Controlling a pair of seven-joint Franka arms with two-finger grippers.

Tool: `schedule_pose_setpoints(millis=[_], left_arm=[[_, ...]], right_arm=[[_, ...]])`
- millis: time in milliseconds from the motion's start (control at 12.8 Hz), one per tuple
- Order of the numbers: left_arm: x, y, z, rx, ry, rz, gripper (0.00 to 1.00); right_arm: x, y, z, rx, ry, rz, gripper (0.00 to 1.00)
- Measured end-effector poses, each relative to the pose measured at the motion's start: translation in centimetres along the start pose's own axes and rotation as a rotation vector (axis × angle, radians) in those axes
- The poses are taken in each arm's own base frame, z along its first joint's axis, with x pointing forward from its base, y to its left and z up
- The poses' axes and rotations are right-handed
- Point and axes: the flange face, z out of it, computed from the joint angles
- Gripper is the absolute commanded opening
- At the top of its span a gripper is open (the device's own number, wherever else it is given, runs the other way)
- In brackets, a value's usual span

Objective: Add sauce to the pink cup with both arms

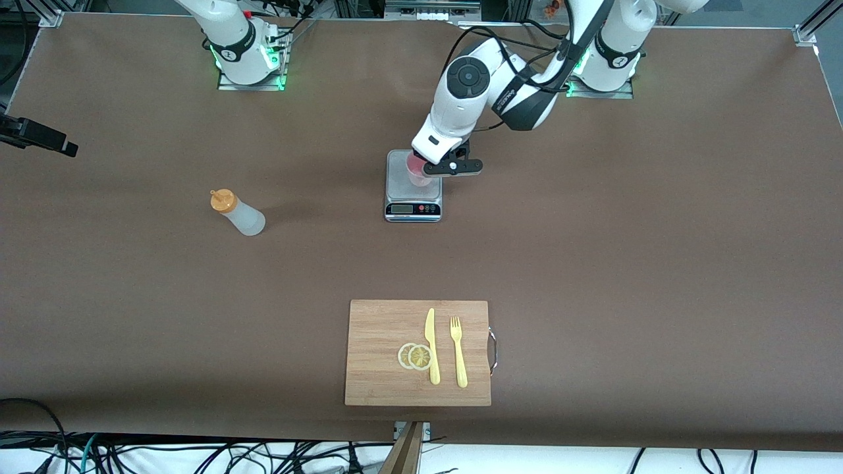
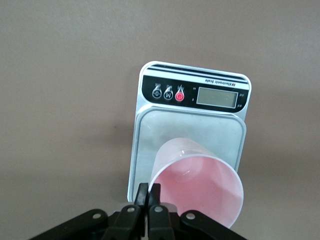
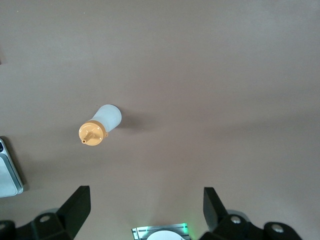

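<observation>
The pink cup (image 1: pixel 415 174) is at the grey kitchen scale (image 1: pixel 413 197), over its steel plate (image 2: pixel 165 125); I cannot tell if it rests on the plate. In the left wrist view the cup (image 2: pixel 200 187) looks empty. My left gripper (image 1: pixel 423 168) is shut on the cup's rim, with one finger inside and one outside (image 2: pixel 150 189). The sauce bottle (image 1: pixel 238 212) stands upright on the table toward the right arm's end, with its orange cap (image 1: pixel 222 199) on top. My right gripper (image 3: pixel 145 192) is open and empty, high over the table with the bottle (image 3: pixel 100 125) below; it is at the left edge of the front view.
A wooden cutting board (image 1: pixel 382 375) lies near the table's front edge with a yellow knife (image 1: pixel 431 345), a yellow fork (image 1: pixel 458 352) and two lemon slices (image 1: pixel 415 356). My black right gripper (image 1: pixel 39 135) juts in at the right arm's end.
</observation>
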Motion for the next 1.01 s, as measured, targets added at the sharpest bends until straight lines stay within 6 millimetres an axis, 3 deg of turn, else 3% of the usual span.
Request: schedule_pose_setpoints(millis=[234, 546, 702, 858, 1014], left_arm=[[-0.2, 0.3, 1.0, -0.002, 0.002, -0.005, 0.03], [-0.2, 0.5, 1.5, -0.003, 0.003, -0.013, 0.57], [-0.1, 0.4, 1.8, -0.003, 0.002, -0.017, 1.0], [0.2, 0.8, 1.1, -0.016, 0.011, -0.024, 1.0], [0.6, 1.6, -0.9, -0.026, 0.015, -0.029, 1.0]], right_arm=[[0.0, 0.0, 0.0, 0.0, 0.0, 0.0, 1.0], [0.0, 0.0, 0.0, 0.0, 0.0, 0.0, 1.0], [0.0, 0.0, 0.0, 0.001, 0.0, 0.0, 1.0], [0.0, 0.0, 0.0, 0.001, 0.0, 0.0, 1.0], [0.0, -0.1, 0.0, 0.001, 0.0, -0.001, 1.0]])
